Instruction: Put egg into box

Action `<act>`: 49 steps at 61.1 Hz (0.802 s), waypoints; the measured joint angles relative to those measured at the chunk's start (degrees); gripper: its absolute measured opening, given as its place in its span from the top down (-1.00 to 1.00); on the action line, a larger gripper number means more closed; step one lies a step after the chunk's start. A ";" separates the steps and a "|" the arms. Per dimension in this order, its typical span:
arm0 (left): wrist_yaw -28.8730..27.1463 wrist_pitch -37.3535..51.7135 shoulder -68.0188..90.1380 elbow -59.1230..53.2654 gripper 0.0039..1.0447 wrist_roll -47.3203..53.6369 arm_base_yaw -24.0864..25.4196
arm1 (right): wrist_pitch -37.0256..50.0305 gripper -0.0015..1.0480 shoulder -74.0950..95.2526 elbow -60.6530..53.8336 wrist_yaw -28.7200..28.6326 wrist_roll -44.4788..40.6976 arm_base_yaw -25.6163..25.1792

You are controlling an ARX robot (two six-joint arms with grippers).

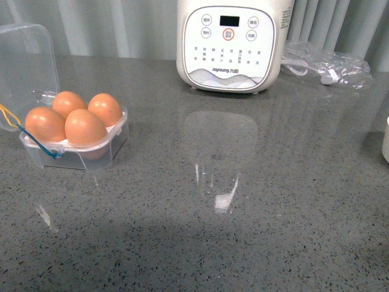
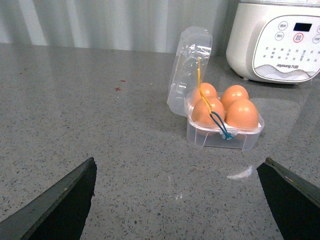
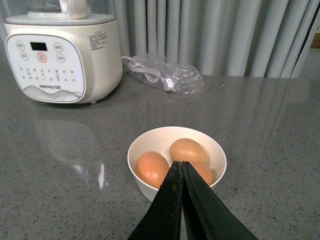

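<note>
A grey speckled counter (image 1: 243,231) runs back to pale pleated curtains (image 1: 121,24). The left claw (image 2: 179,161) stands wide open above bare counter, its two dark fingers (image 2: 65,200) far apart, holding and touching nothing. The right claw (image 3: 180,165) is closed with its tips pressed together and nothing between them, in front of a white bowl (image 3: 150,140); whether it touches the rim cannot be told.

At the far left, the box (image 1: 91,159) is clear plastic with its lid (image 1: 27,55) hinged up, and a yellow loop (image 1: 7,115) and a blue loop (image 1: 39,146) hang at its side. The egg (image 1: 85,126) is smooth and orange-brown and sits in a cell of the box, one of four alike, so every cell is filled. Behind centre stands one white appliance (image 1: 234,42), and right of it lies one clear bag (image 1: 325,64) with a white cable inside. The bowl holds three more brown eggs (image 3: 151,167)
</note>
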 joint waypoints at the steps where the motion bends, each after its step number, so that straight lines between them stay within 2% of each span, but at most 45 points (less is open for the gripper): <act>1: 0.04 0.00 0.00 0.00 -0.87 0.00 0.00 | -0.04 0.94 -0.39 -0.31 -0.07 0.00 0.00; 49: 0.00 0.00 0.00 0.00 -0.87 0.00 0.00 | -6.32 0.94 -14.53 -7.80 -0.28 0.00 0.00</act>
